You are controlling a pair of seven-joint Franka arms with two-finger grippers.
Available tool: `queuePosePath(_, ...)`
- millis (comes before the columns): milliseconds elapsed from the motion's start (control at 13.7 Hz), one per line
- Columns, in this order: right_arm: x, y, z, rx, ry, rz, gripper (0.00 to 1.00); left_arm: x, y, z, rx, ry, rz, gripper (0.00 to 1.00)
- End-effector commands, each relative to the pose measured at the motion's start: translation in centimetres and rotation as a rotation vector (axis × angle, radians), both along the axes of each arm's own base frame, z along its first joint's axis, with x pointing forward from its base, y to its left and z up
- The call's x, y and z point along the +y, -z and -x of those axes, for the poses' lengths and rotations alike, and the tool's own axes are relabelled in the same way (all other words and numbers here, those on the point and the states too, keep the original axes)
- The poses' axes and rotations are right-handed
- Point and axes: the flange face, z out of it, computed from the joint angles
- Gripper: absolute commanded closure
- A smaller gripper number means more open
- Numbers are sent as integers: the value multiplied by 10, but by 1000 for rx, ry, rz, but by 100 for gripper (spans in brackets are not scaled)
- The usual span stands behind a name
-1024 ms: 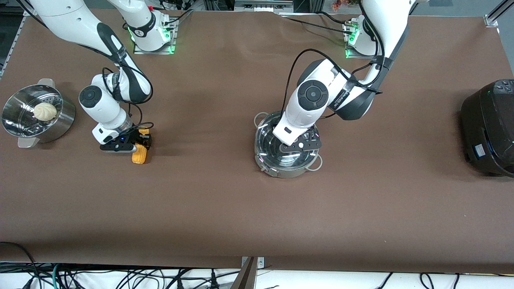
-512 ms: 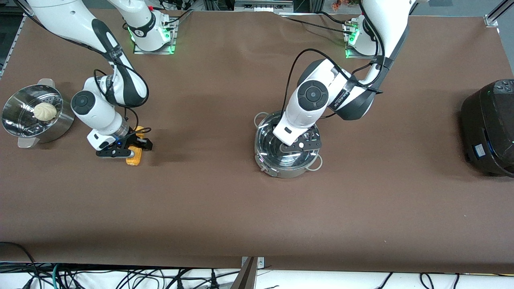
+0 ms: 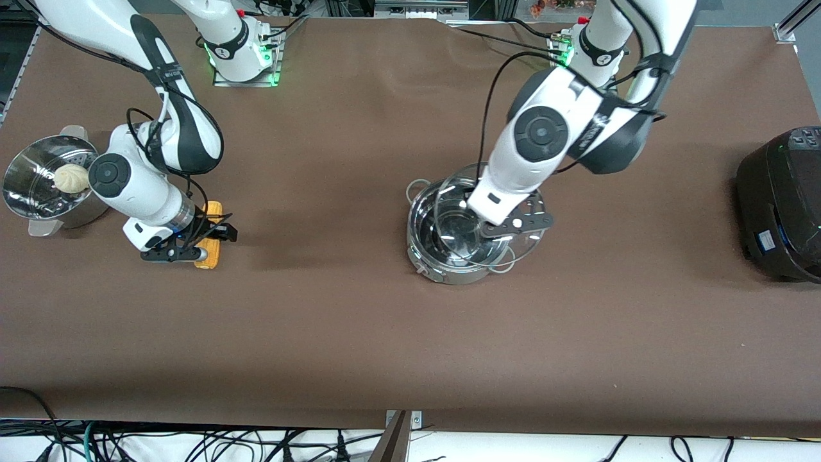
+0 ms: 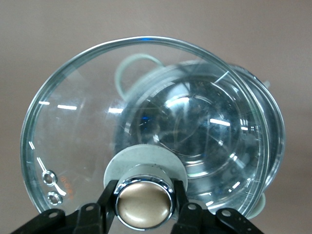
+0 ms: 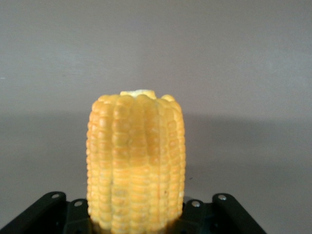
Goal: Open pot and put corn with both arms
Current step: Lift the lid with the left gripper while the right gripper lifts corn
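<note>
The shiny steel pot (image 3: 442, 273) stands open mid-table. My left gripper (image 3: 507, 226) is shut on the brass knob (image 4: 144, 204) of the glass lid (image 3: 532, 247). It holds the lid tilted above the pot, shifted toward the left arm's end. In the left wrist view the pot (image 4: 263, 122) shows through the lid (image 4: 83, 122), and black fingers (image 4: 108, 207) flank the knob. My right gripper (image 3: 206, 242) is shut on the yellow corn (image 3: 212, 210) and holds it just above the table near the right arm's end. The right wrist view shows the corn (image 5: 136, 156) standing out from the gripper (image 5: 136, 222).
A perforated steel steamer bowl (image 3: 25, 199) with a white bun (image 3: 70, 178) sits at the right arm's end, beside the corn. A big black cooker (image 3: 782, 199) stands at the left arm's end. Brown table between corn and pot is bare.
The left gripper has lifted the lid off the pot and moved it toward the left arm's end. The right gripper has shifted with the corn toward the steamer bowl and raised it slightly.
</note>
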Motion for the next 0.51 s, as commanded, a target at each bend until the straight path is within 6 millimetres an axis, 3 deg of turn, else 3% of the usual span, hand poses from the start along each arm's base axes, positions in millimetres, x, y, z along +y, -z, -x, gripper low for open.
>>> queuePosePath(0,20,-41,-14,31,-16,-17,100,65,-18,-16,8,44,64,100)
queuePosePath(220,54,-65,-20,49,17,-25,100,126,-13,-18,18,128,67,100)
queuePosePath(439,123,-80,-10,33,79,-27,100,187,9,-20,42,222,63,100)
